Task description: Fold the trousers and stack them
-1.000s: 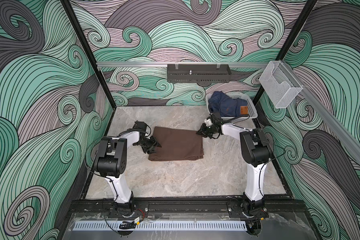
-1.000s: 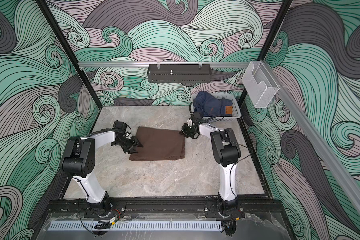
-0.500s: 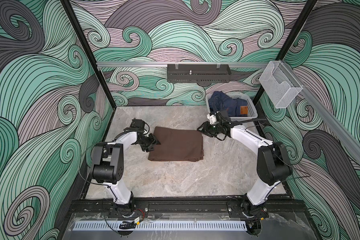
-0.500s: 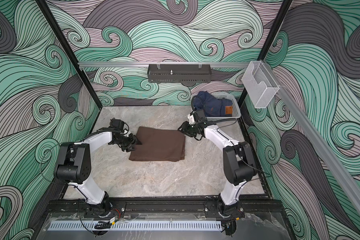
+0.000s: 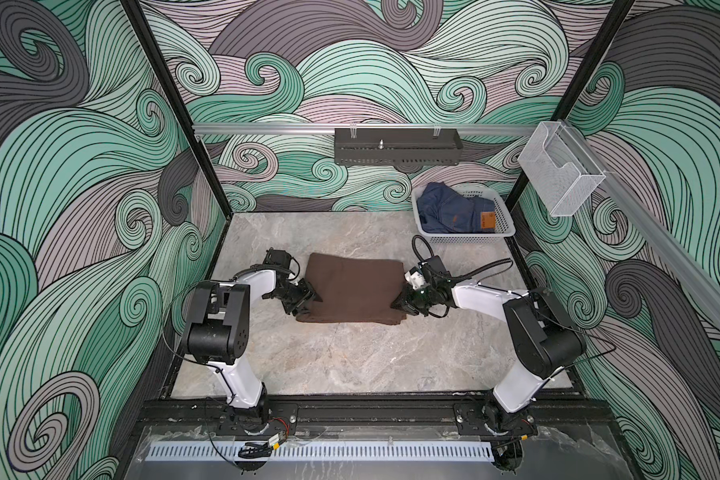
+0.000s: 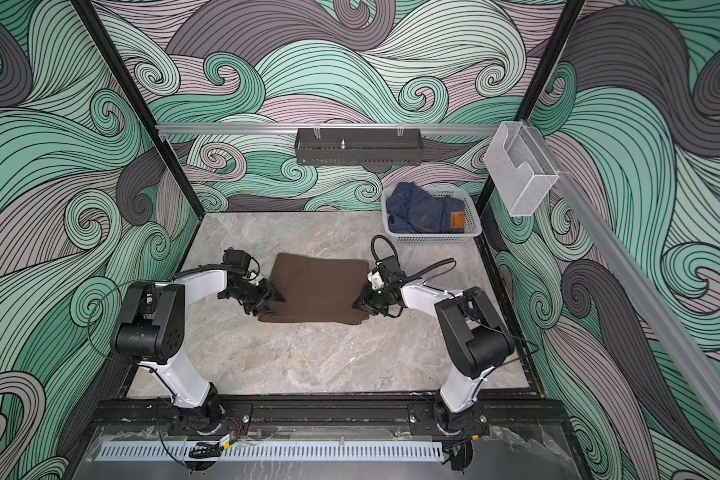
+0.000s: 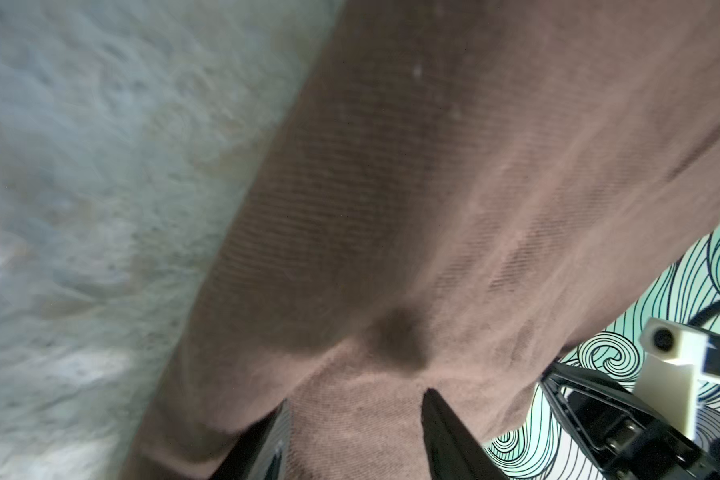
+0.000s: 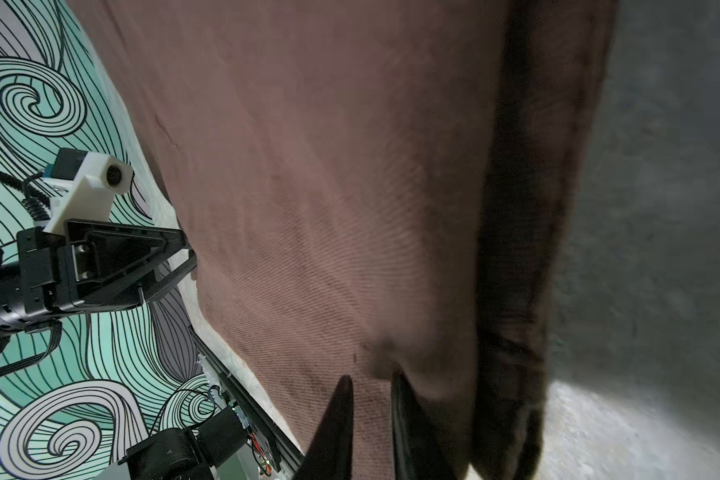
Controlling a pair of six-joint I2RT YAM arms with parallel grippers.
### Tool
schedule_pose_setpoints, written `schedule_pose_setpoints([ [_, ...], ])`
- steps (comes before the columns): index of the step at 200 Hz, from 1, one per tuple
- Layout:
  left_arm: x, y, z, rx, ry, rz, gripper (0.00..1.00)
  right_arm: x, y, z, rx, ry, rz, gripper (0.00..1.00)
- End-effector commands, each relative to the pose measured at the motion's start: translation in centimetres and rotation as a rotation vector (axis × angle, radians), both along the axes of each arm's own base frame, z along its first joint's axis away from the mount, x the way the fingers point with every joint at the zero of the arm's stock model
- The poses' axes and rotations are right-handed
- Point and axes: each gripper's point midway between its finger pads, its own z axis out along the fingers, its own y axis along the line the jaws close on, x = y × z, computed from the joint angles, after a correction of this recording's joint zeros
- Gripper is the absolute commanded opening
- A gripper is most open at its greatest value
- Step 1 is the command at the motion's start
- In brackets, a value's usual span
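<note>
The brown trousers [image 5: 354,286] [image 6: 321,291] lie folded into a flat rectangle in the middle of the marble table [image 5: 350,365]. My left gripper [image 5: 310,300] [image 6: 276,300] is low at the rectangle's left edge, toward its near corner. In the left wrist view its jaws [image 7: 356,401] are open over the brown cloth [image 7: 433,166], which puckers just ahead of them. At the near right corner, my right gripper [image 5: 398,305] [image 6: 358,305] has its narrow jaws [image 8: 371,378] pinched on the cloth [image 8: 329,166].
A white basket [image 5: 466,239] with blue jeans [image 5: 454,212] in it stands at the back right of the table. On the back rail hangs a black tray [image 5: 395,151], and a clear bin [image 5: 558,178] is fixed to the right rail.
My right gripper has moved from the far right corner of the trousers to the near right corner, opening and closing again on the way. The left gripper shifted slightly nearer. The trousers stayed in place.
</note>
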Motion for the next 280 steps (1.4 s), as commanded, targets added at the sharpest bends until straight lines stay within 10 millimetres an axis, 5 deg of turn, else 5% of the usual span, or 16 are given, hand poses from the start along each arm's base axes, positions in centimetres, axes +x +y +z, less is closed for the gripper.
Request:
schedule_pose_setpoints([
  [1,-1.1,1.2,-2.3,0.078,0.073,-0.015,0.55,-0.4,-1.8,-1.7,-0.044,0.022,-0.012,0.19],
  [48,-0.7,1.1,-1.6,0.076,0.054,-0.033,0.56,-0.1,-3.0,-1.4,-0.079,0.014,-0.009,0.23],
  [119,0.9,-0.5,10.4,0.26,-0.294,-0.155,0.81,1.5,-3.6,7.1,-0.091,-0.279,0.009,0.46],
  [149,0.9,-3.6,12.6,0.38,-0.387,-0.223,0.9,1.6,-4.7,10.1,-0.131,-0.459,-0.003,0.5],
  [154,0.9,-4.2,12.5,0.396,-0.391,-0.231,0.98,1.6,-4.8,10.4,-0.136,-0.495,-0.003,0.5],
  [216,0.8,-8.1,7.9,0.637,-0.319,-0.314,0.99,-2.5,-4.6,13.1,-0.272,-1.117,0.144,0.58],
  [280,0.8,-10.8,1.1,0.667,-0.18,-0.368,0.98,-4.0,-5.7,10.2,-0.281,-1.083,0.115,0.59],
])
